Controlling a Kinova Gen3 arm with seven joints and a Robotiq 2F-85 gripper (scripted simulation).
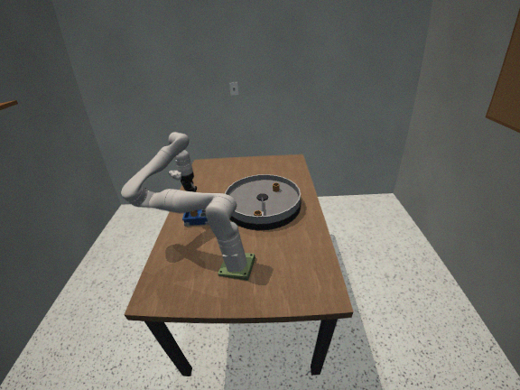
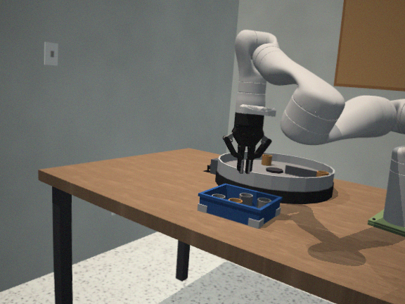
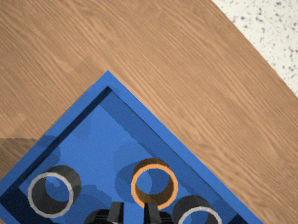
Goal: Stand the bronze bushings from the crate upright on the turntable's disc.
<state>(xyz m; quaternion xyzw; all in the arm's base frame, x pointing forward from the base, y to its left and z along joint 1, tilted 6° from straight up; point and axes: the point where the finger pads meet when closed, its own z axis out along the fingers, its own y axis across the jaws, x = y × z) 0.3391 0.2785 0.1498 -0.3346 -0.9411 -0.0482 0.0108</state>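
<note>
My gripper (image 1: 192,190) (image 2: 245,172) (image 3: 133,206) is empty, its fingers a narrow gap apart, above the blue crate (image 1: 195,221) (image 2: 228,210) (image 3: 165,134). A bronze bushing (image 1: 194,213) (image 2: 235,200) (image 3: 152,161) stands upright in the crate, just beyond the fingertips in the wrist view. Steel bushings (image 2: 246,200) (image 3: 71,183) stand around it, three in all. On the turntable's disc (image 1: 246,191) one bronze bushing (image 1: 276,187) (image 2: 266,160) stands upright at the far side. Another bronze bushing (image 1: 257,213) (image 2: 322,173) is near the rim, open end up, its lower part hidden.
The turntable has a raised grey rim (image 1: 253,219) (image 2: 246,176), a dark hub (image 1: 262,197) (image 2: 274,170) and a grey divider (image 1: 264,208) (image 2: 300,171) running outward from near the hub. The crate sits beside the turntable, near the table's edge. The arm's base stands on a green plate (image 1: 250,266).
</note>
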